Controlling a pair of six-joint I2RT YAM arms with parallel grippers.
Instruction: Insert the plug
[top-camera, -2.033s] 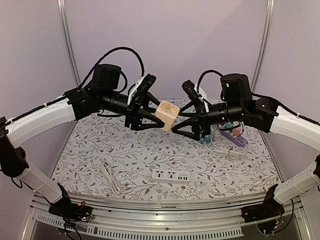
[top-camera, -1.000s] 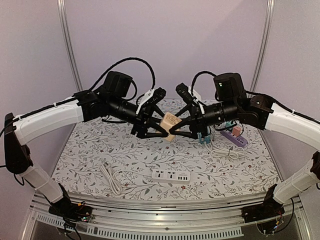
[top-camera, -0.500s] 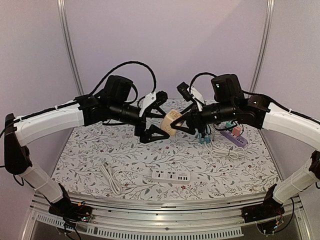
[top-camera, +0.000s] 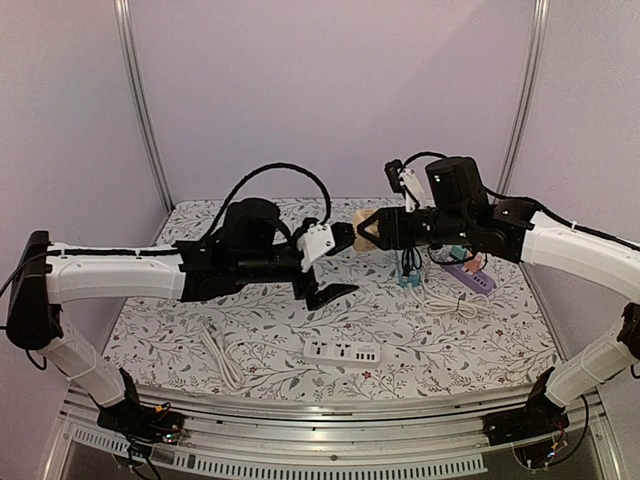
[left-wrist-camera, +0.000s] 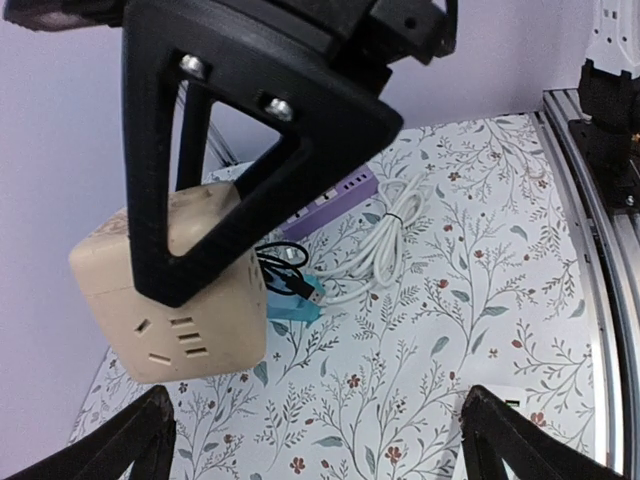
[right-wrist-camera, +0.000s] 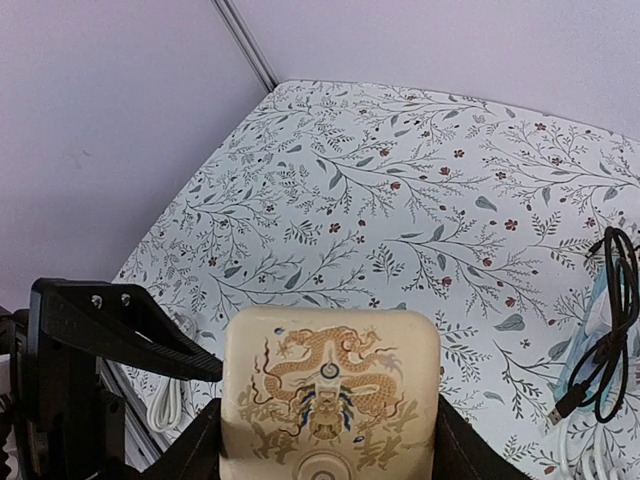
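Right arm (top-camera: 570, 240) raised, jaws gripping cube socket (top-camera: 365, 226).

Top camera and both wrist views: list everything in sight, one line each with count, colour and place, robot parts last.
cube socket: one, beige with a dragon print, held in the air above the table
white power strip: one, white, near edge, centre
purple power strip: one, purple, far right
left white cable: one, white, bundled, left of the white power strip
right white cable: one, white, bundled, beside the purple power strip
black cable: one, black, coiled on a light-blue piece, next to the purple power strip
tablecloth: one, white with a leaf print, covering the table
left gripper: one, black, open, empty, just short of the cube socket
right gripper: one, black, closed on the cube socket
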